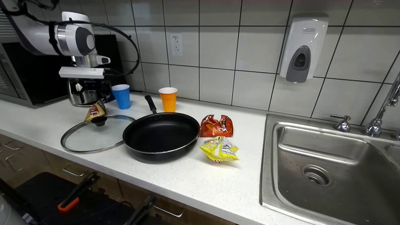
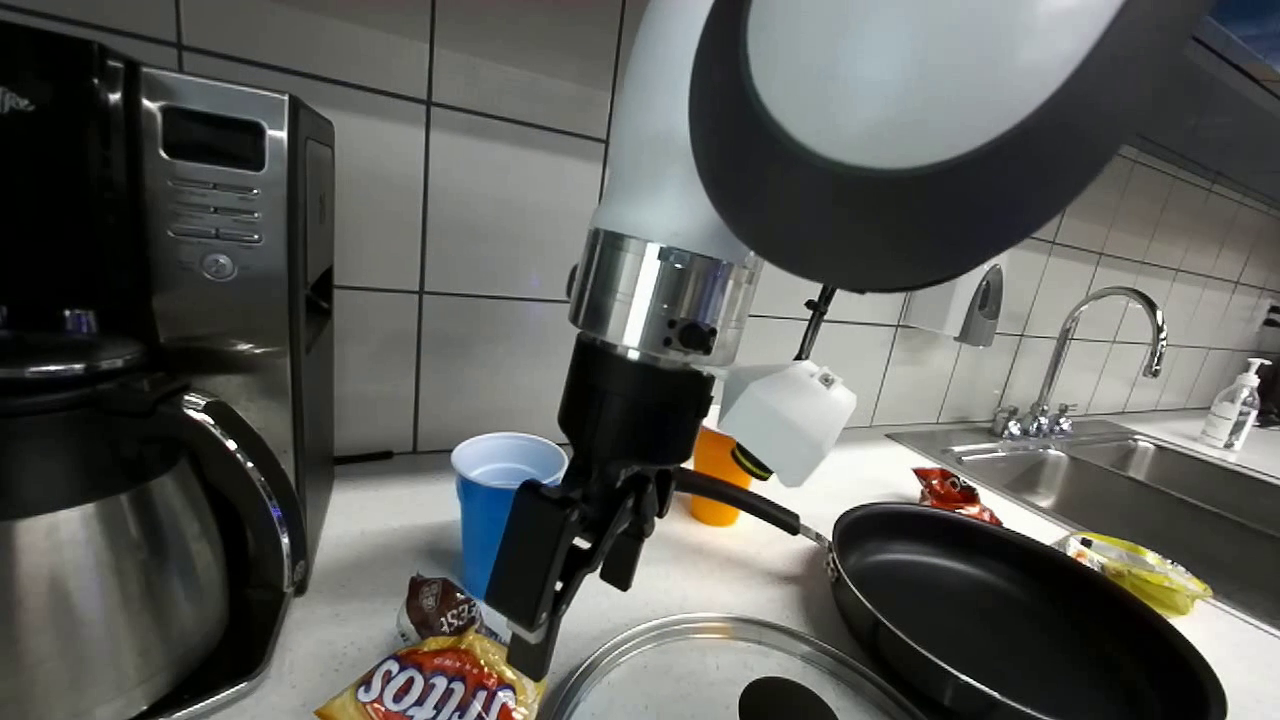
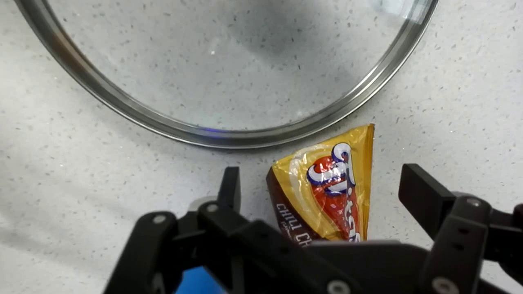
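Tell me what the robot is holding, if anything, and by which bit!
Nothing is held: the gripper is open, and the wrist view shows gaps between the Fritos bag and both fingers.

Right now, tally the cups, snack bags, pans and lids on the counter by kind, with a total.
Cups: 2 (blue cup, orange cup)
Snack bags: 3 (gold-and-brown bag, red bag, yellow bag)
Pan: 1
Lid: 1
Total: 7
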### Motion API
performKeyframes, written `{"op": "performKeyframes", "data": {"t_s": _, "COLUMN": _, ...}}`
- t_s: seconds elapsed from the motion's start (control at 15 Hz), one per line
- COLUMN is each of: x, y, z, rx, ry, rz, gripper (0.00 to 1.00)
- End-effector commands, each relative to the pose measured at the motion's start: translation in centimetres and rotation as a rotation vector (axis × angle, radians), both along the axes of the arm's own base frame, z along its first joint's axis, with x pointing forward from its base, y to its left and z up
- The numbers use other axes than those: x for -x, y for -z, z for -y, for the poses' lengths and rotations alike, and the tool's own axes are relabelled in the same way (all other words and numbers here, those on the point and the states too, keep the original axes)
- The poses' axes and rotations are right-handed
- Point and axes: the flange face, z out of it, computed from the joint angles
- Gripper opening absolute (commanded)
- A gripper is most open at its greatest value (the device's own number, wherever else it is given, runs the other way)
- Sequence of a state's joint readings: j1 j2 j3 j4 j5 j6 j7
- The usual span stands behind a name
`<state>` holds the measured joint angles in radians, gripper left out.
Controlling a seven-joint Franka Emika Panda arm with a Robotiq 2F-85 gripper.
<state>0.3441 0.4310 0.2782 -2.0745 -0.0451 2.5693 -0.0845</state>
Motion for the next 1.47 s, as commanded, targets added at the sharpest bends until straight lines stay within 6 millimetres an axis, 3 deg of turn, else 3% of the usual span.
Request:
{"op": "performKeyframes", "data": {"t_s": 0.0, "x": -1.8, "y": 0.7, "z": -1.6, "rx": -0.021, "ry": -0.075, "rz": 0.038, "gripper": 1.0}}
{"op": "performKeyframes", "data": {"t_s": 0.6, "x": -4.0, "y": 2.4, "z": -5.0, "rx": -0.048, "ry": -0.171, "rz": 0.084, "gripper": 1.0}}
{"op": "performKeyframes", "data": {"t_s": 1.0, "x": -4.7, "y": 3.2, "z": -5.9, "rx": -0.059, "ry": -0.188, "rz": 0.082, "gripper": 1.0}}
{"op": "performKeyframes", "data": {"t_s": 1.07, "x": -4.9, "y": 3.3, "z": -5.9, "rx": -0.06, "ry": -0.188, "rz": 0.081, "gripper": 0.76}}
{"op": "performKeyframes", "data": {"t_s": 1.2, "x": -5.1, "y": 3.5, "z": -6.0, "rx": -0.061, "ry": -0.188, "rz": 0.082, "gripper": 0.66}}
{"op": "performKeyframes", "data": {"t_s": 1.4, "x": -5.3, "y": 3.7, "z": -6.1, "rx": -0.063, "ry": -0.185, "rz": 0.083, "gripper": 0.4}}
